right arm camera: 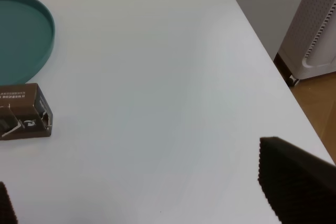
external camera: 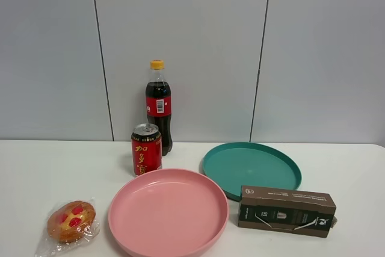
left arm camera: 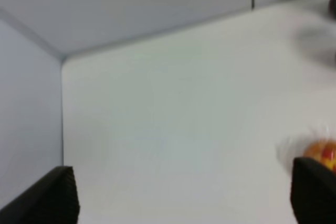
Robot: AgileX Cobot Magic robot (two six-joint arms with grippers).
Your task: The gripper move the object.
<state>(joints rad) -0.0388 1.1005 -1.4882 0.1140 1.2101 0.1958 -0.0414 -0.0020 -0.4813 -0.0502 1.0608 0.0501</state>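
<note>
The object, a long dark brown-and-green box [external camera: 286,210] with small white markings, lies flat on the white table at the front right, just in front of the teal plate [external camera: 252,170]. Neither arm shows in the exterior high view. My right gripper [right arm camera: 137,203] is open and empty, its black fingers [right arm camera: 294,179] wide apart over bare table; the box end [right arm camera: 25,113] lies off to one side of it, apart. My left gripper [left arm camera: 184,198] is open and empty over bare table, its fingers [left arm camera: 58,195] spread.
A pink plate [external camera: 168,212] lies at front centre. A red can [external camera: 147,148] and a soda bottle [external camera: 159,106] stand behind it. A wrapped bun [external camera: 72,221] lies front left, also by the right finger in my left wrist view. The table's right edge [right arm camera: 273,61] borders a white appliance [right arm camera: 315,24].
</note>
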